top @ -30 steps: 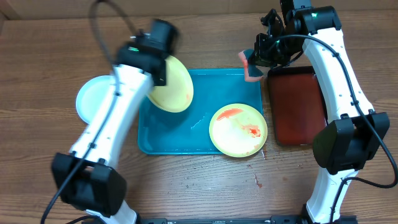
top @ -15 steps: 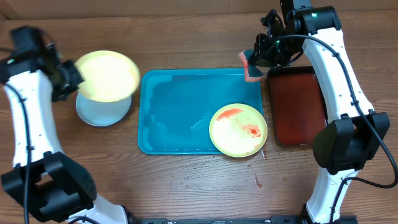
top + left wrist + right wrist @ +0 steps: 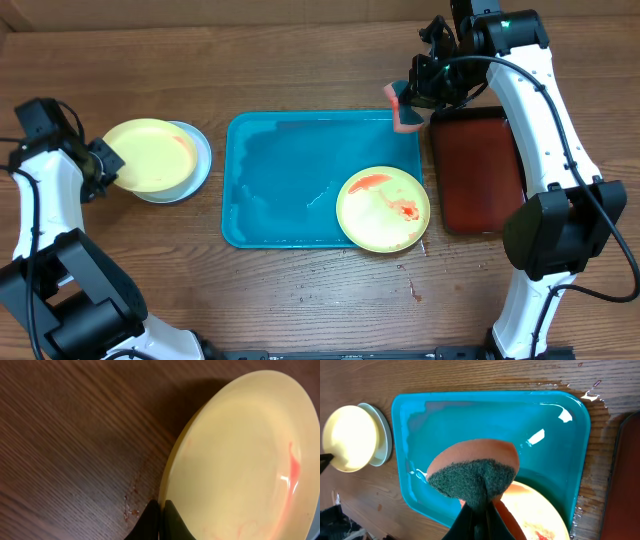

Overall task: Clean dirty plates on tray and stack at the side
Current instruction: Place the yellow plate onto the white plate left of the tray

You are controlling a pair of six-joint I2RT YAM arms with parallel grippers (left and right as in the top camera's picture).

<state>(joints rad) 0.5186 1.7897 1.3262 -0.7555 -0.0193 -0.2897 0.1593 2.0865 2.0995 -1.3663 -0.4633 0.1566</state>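
Note:
My left gripper (image 3: 103, 165) is shut on the rim of a yellow-green plate (image 3: 148, 155), holding it over the pale blue-white plate (image 3: 198, 160) left of the teal tray (image 3: 280, 190). The left wrist view shows my fingers (image 3: 161, 515) pinching that plate (image 3: 240, 460), which bears a faint red streak. A second yellow-green plate (image 3: 383, 209) smeared with red sauce lies in the tray's front right corner. My right gripper (image 3: 412, 97) is shut on an orange and green sponge (image 3: 403, 108) above the tray's back right corner; the sponge also shows in the right wrist view (image 3: 472, 472).
A dark red, black-rimmed tray (image 3: 475, 170) lies right of the teal tray. The teal tray is wet. Red sauce specks (image 3: 412, 290) dot the wood in front of it.
My left arm swung the yellow-green plate left from above the teal tray to the pale blue-white plate and lowered it over that plate. The right arm and sponge have not moved.

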